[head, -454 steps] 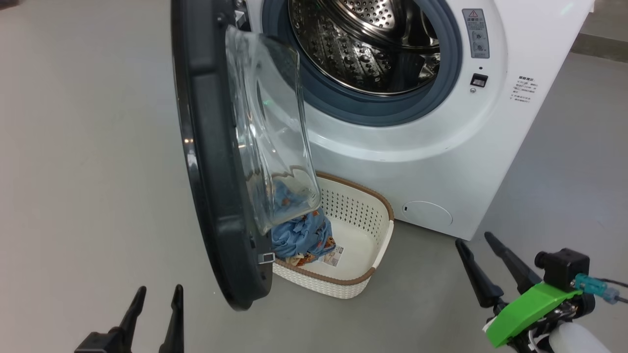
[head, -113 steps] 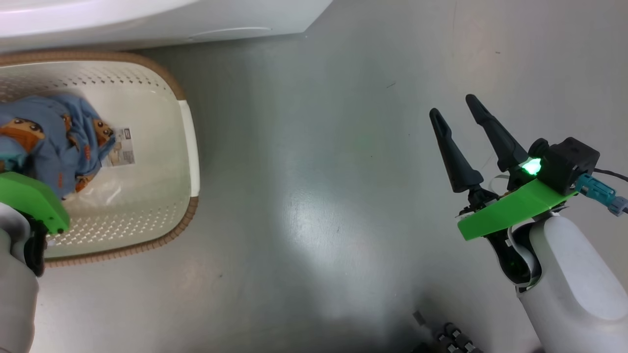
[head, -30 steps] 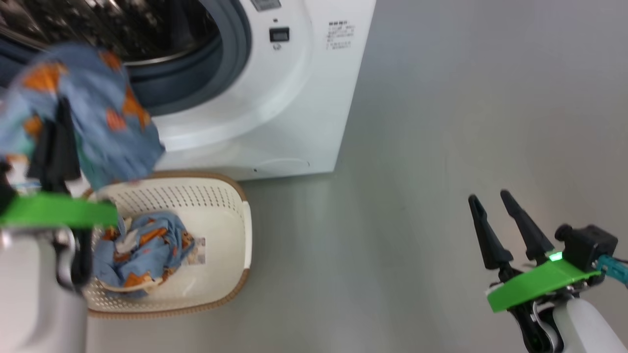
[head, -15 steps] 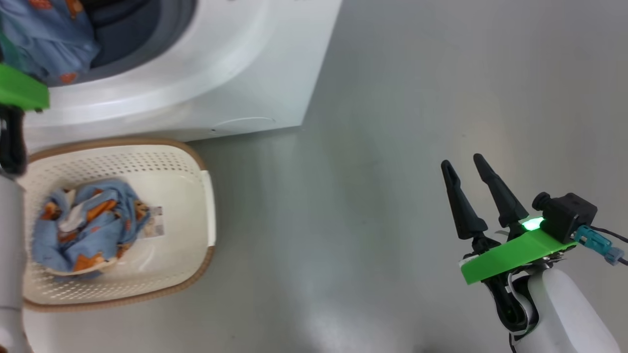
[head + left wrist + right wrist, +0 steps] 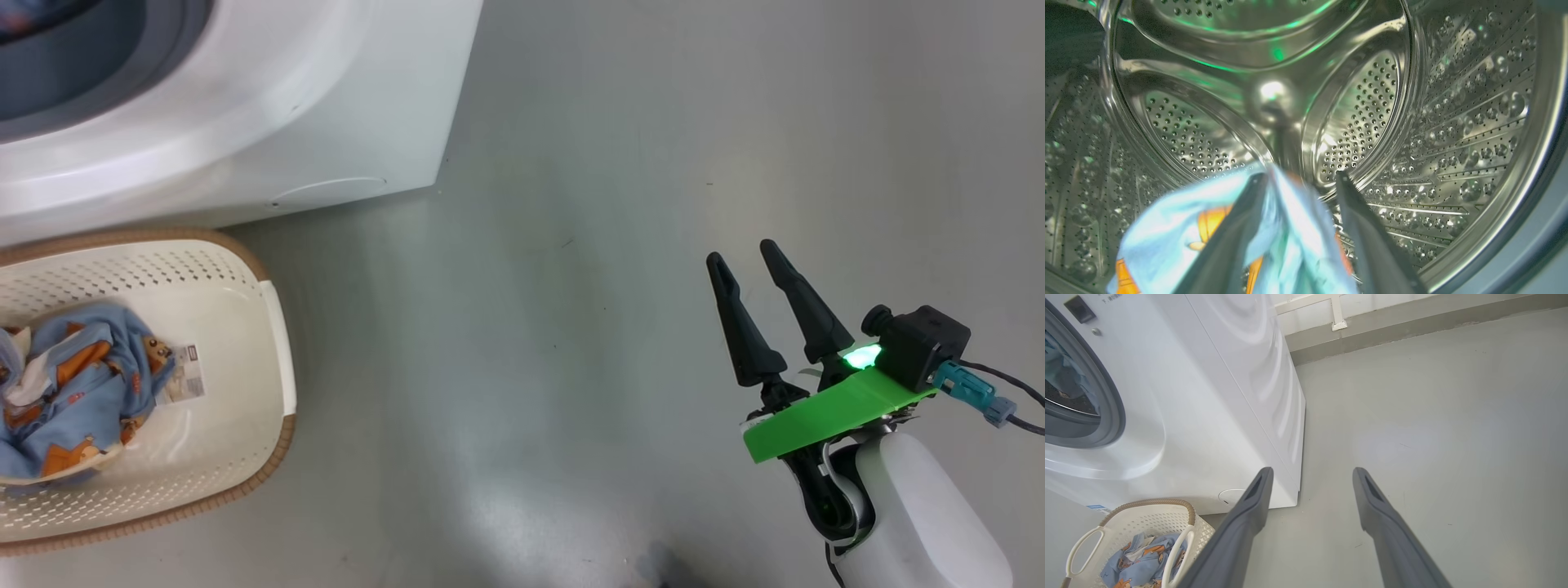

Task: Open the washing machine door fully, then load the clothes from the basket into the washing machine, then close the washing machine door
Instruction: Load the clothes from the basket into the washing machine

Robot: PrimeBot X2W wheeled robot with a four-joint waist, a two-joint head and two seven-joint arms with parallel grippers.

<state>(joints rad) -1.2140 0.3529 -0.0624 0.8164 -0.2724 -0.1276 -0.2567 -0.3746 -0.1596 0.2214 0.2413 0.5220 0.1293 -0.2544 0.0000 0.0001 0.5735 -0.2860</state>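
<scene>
In the left wrist view my left gripper is inside the steel drum of the washing machine. Its fingers stand apart, open, and a piece of the light blue clothes with orange prints drapes loosely over the left finger. More of the clothes lie in the cream basket on the floor in front of the machine. My right gripper hangs open and empty over the floor, far right of the basket. The washing machine door is out of view.
Grey floor stretches between the basket and my right arm. The right wrist view has the machine's white side, a wall base behind it, and the basket's white handles.
My left gripper has gone into the drum with the blue garment and opened its fingers. The head camera has swung right and down. The right gripper stays open.
</scene>
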